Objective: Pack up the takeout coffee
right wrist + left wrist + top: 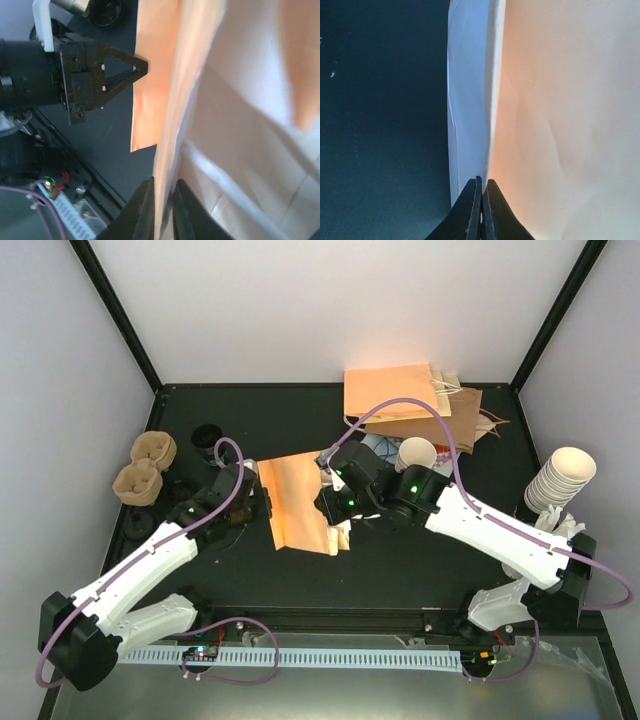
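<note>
- My left hand (481, 200) is pressed together, pinching the left edge of the tan paper bag (300, 505) in the middle of the black surface (400, 560);
- My right hand (162, 212) pinches the bag's opposite edge, with the paper between its fingers;
- A round black plastic lid (207, 433) sits at the far left, well apart from the bag; I cannot tell whether a white paper cup stands under it.
</note>
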Controlling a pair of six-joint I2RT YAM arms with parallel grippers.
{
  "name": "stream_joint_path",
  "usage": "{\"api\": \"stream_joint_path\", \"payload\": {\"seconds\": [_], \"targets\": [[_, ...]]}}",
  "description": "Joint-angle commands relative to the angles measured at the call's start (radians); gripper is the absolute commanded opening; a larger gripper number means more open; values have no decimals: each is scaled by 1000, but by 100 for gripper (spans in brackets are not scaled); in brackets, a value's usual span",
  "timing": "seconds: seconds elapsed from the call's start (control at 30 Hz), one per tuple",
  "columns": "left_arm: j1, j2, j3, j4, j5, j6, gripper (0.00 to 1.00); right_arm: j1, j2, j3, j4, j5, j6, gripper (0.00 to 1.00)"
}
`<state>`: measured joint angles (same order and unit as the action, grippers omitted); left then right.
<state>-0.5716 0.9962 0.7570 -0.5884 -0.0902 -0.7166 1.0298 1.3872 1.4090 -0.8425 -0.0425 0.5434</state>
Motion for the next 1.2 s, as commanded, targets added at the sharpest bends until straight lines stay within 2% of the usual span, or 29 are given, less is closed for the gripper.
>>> {"api": "stream_joint_path", "payload": {"seconds": [0.0,0.07,0.23,0.47,0.63,0.77,0.83,0.93,1.07,1.17], "targets": [[-3,-9,-13,77,61,52,1,-4,-29,-7,31,39,12,7],[7,-10,-28,107,91,84,2,-8,-53,-8,0,59,16,1],[47,-14,-44,133,210,180,6,-35,-168,-54,-42,62,17,1],[107,7,-100,169,354,205,8,-180,-300,-162,-43,-81,-6,1],[194,50,-142,226,583,244,12,-335,-334,-220,-41,-283,-56,1],[237,64,-185,298,720,262,27,-399,-338,-214,-45,-407,-83,1],[243,55,-209,336,742,263,36,-410,-334,-196,-53,-426,-88,1],[243,37,-238,367,749,262,45,-428,-326,-180,-55,-459,-87,1],[243,20,-280,437,828,253,60,-427,-312,-178,-48,-484,-85,1],[242,13,-300,486,856,238,66,-428,-305,-184,-35,-499,-80,1]]}}
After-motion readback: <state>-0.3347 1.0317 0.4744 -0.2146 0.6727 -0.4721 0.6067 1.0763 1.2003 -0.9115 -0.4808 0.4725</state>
